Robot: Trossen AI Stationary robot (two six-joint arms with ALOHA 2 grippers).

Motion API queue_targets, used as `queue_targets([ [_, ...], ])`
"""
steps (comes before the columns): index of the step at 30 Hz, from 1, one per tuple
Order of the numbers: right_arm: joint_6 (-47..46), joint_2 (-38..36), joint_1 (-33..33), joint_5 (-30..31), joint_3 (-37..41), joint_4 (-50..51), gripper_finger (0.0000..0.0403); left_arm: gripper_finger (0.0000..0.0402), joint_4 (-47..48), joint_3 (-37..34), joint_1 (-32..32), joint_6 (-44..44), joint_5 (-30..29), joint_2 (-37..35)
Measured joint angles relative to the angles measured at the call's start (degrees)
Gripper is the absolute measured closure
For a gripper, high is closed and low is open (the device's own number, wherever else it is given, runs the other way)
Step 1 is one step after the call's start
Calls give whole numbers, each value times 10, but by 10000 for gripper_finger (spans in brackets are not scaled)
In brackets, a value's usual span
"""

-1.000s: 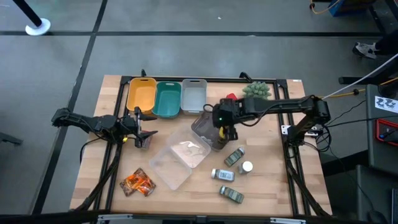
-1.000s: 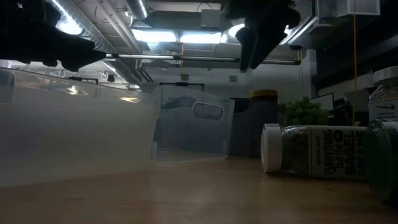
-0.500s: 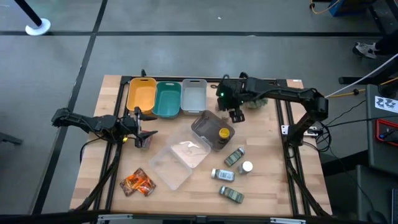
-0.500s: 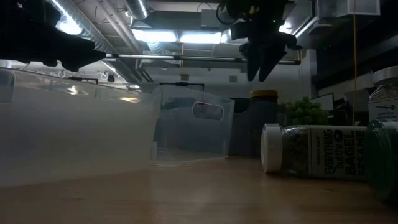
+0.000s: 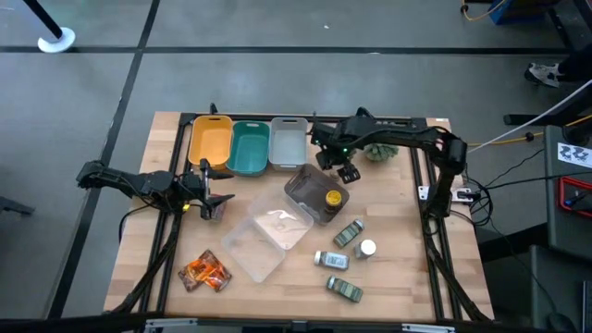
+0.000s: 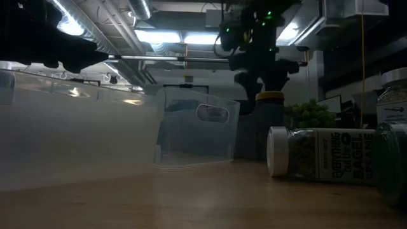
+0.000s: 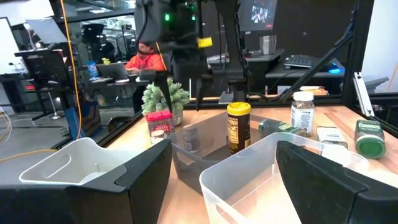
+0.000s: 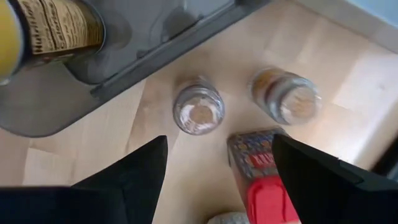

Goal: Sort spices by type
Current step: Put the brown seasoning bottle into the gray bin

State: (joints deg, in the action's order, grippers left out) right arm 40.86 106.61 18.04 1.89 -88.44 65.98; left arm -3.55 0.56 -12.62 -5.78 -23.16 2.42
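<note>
While both arms hover, I note the legible print first: the clear jar lying on its side (image 6: 321, 151) reads "EVERYTHING … BAGEL SESAME" beside its white cap. My right gripper (image 5: 347, 170) hangs with fingers spread and empty above two small round jars (image 8: 198, 109) and a red-capped container (image 8: 261, 180) with a printed label I cannot read; these stand on the wood just beside the smoky grey tray (image 5: 305, 188). That tray holds the yellow-lidded jar (image 5: 333, 198) upright. A larger clear plastic tray (image 5: 264, 236) sits next to it, contents unclear. Yellow bin (image 5: 210, 141), teal bin (image 5: 248, 146) and grey bin (image 5: 288, 141) line the far edge in a row. Crinkly orange foil packets (image 5: 205, 271) lie near the front left corner. My left gripper (image 5: 215, 200) waits left of the clear tray, fingers apart, holding nothing.
</note>
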Motion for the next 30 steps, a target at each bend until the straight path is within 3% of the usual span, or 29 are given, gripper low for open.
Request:
queue_targets([
  [21, 22, 50, 0, -31, 1, -16, 114, 128, 0, 0, 0, 0, 0, 0],
  [30, 31, 58, 0, -29, 45, -57, 114, 128, 0, 0, 0, 0, 0, 0],
])
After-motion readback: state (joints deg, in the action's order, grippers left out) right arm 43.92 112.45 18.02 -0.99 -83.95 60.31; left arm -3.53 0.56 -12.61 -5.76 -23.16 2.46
